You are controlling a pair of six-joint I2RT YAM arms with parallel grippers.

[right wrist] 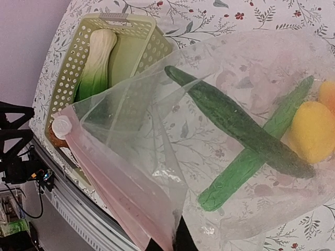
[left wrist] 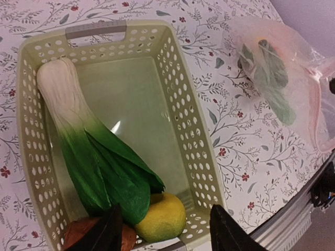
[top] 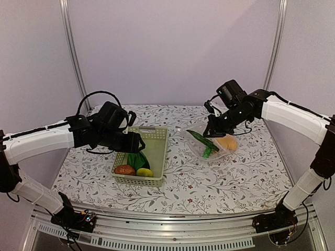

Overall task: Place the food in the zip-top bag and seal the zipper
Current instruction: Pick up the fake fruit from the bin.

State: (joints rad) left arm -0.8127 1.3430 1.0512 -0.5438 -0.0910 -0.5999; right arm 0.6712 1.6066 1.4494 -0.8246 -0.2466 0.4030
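The pale green basket (top: 157, 142) holds the bok choy (left wrist: 89, 151), a yellow-green fruit (left wrist: 163, 218) and a reddish-brown piece (top: 124, 170). My left gripper (left wrist: 165, 209) hovers open over the basket's near end, its fingers either side of the yellow-green fruit and not touching it. The zip-top bag (top: 212, 142) lies to the right with two green cucumbers (right wrist: 235, 128) and yellow and orange fruits (right wrist: 314, 130) inside. My right gripper (right wrist: 172, 241) is shut on the bag's mouth edge, lifting it beside the pinkish zipper (right wrist: 110, 178).
The flower-patterned tablecloth (top: 225, 178) covers the table. Its metal front rail (top: 172, 219) runs along the near edge. The basket's perforated walls (left wrist: 191, 130) rise around the food, close to my left fingers.
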